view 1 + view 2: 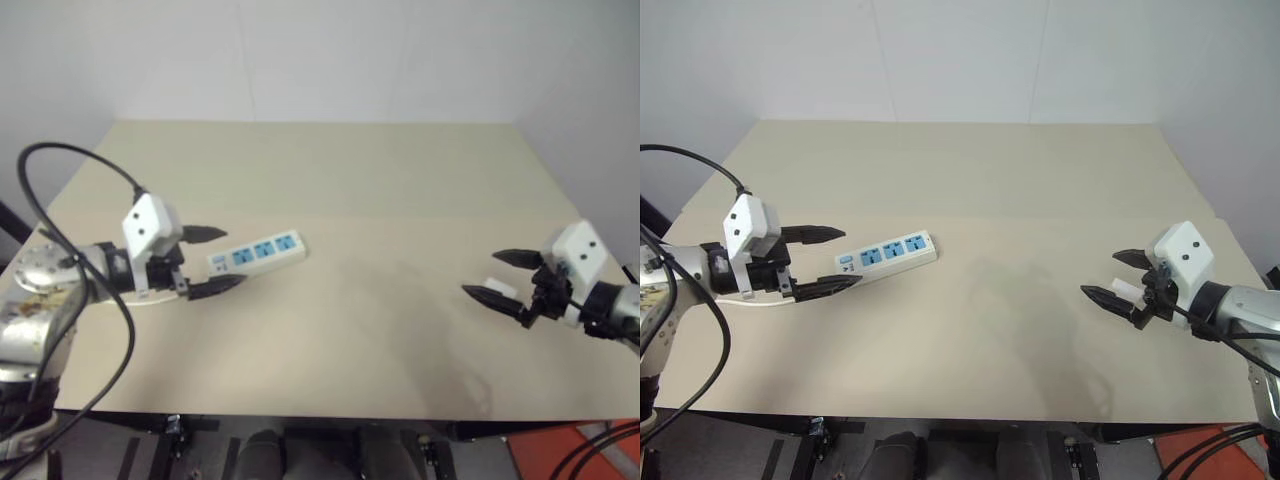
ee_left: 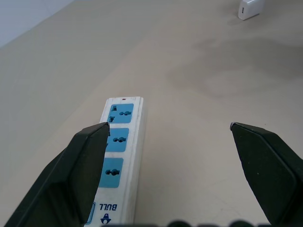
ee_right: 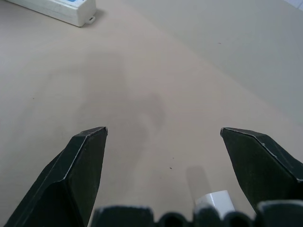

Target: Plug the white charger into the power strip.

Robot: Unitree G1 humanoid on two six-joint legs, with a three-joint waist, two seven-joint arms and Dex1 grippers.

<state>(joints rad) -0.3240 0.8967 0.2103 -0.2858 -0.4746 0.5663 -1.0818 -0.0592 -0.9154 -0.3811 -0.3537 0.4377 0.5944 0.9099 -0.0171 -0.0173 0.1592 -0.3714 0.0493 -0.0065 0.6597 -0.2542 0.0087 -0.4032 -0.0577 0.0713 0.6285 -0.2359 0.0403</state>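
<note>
Left wrist view: left gripper [image 2: 168, 142] spread wide, holding nothing; long flat white plastic power strip with three blue sockets [image 2: 118, 158] lies just beyond one black finger [image 2: 78, 175], its near end cut off by the frame. Whether that finger touches it is unclear. Right gripper [image 1: 1113, 276] equally wide, empty, above the beige tabletop [image 1: 970, 190]. Small plain white rectangular charger block [image 3: 215, 201] sits on the table between its fingers, near their base, partly hidden; head views show only a white sliver there.
</note>
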